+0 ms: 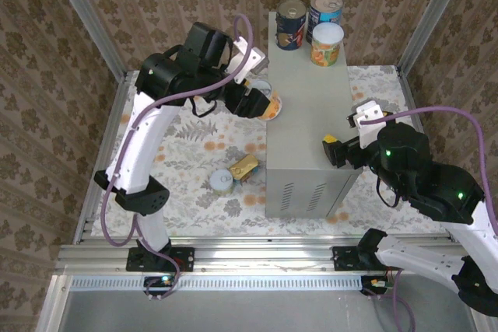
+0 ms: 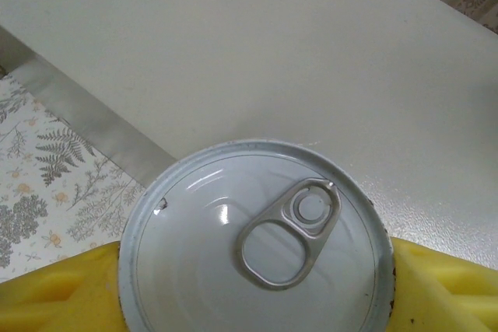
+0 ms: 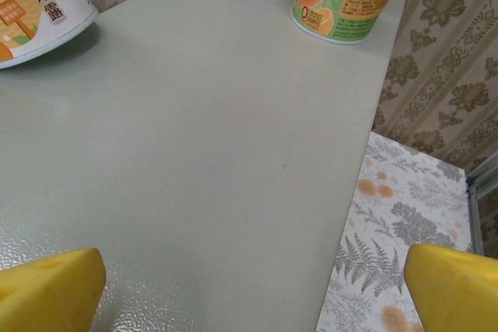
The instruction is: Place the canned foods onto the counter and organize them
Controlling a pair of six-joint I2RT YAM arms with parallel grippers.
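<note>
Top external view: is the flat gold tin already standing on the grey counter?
No, the gold tin lies on the floral floor beside a round can, left of the counter.

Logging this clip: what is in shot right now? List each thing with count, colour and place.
Grey box: one, light grey, middle of the floor.
Red-and-blue can: one, on the box's far end.
Blue can: one, on the far end, beside it.
Orange-and-green can: one, just in front of those two.
Orange can: one, silvery pull-tab lid, at the box's left edge, gripped.
Loose can: one, silvery lid, on the floor left of the box.
Gold tin: one, flat, on the floor against the loose can.
Floor: floral pattern.
Left gripper: yellow pads, shut on the orange can.
Right gripper: yellow pads, open, over the box's near end.
</note>
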